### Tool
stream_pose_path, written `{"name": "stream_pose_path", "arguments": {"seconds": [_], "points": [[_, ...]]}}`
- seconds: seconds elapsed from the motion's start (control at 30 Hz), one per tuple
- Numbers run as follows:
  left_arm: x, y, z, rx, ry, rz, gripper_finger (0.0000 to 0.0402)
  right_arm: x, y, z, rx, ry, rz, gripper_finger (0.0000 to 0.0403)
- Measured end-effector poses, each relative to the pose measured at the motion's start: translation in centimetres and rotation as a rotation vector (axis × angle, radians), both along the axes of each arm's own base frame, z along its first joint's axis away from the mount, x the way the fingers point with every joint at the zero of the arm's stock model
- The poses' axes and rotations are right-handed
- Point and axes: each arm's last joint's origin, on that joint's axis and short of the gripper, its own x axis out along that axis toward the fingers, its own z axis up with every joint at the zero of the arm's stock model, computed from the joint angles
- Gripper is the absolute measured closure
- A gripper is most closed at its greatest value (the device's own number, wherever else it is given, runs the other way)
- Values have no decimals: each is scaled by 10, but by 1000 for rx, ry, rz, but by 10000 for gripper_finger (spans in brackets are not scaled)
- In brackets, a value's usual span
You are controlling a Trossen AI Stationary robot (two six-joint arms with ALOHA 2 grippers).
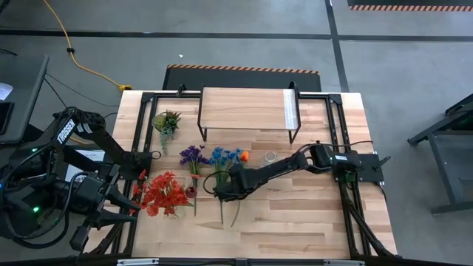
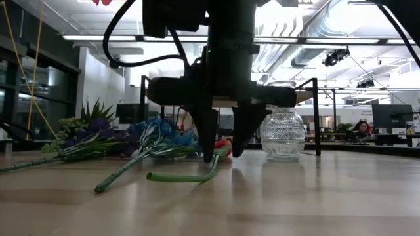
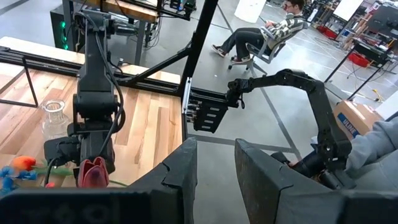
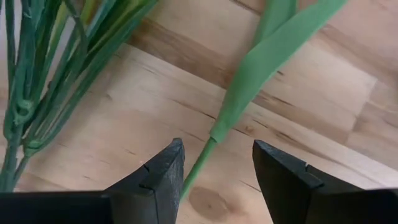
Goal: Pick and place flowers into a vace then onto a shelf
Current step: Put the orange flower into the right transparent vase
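Several flowers are on the table: a red bunch (image 1: 166,193) upright in a glass vase and, lying flat, a purple one (image 1: 194,155), a blue one (image 1: 219,157) and an orange one (image 1: 242,155). Another clear glass vase (image 1: 271,157) stands upright beside them. The shelf (image 1: 247,109) stands on black legs at the far edge. My right gripper (image 4: 214,158) points down, open, its fingertips just above the table on either side of a green stem (image 4: 198,167) that bears a long leaf (image 4: 261,62). My left gripper (image 3: 214,149) hangs open off the table's left side, with nothing between its fingers.
A small green spiky plant (image 1: 166,122) stands at the far left, beside the shelf. More stems (image 4: 25,112) lie close to the right gripper. The table's near edge is bare wood. A person sits in the room beyond the table (image 3: 273,31).
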Motion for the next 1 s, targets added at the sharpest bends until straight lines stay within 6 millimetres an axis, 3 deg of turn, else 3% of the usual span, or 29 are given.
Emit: {"name": "stream_pose_path", "arguments": {"seconds": [0.7,1.0], "points": [[0,-1,0,-5,11,-16,259,5,-1,-10,62,12,36,223],[0,-1,0,-11,10,-18,259,5,-1,-11,61,11,37,282]]}}
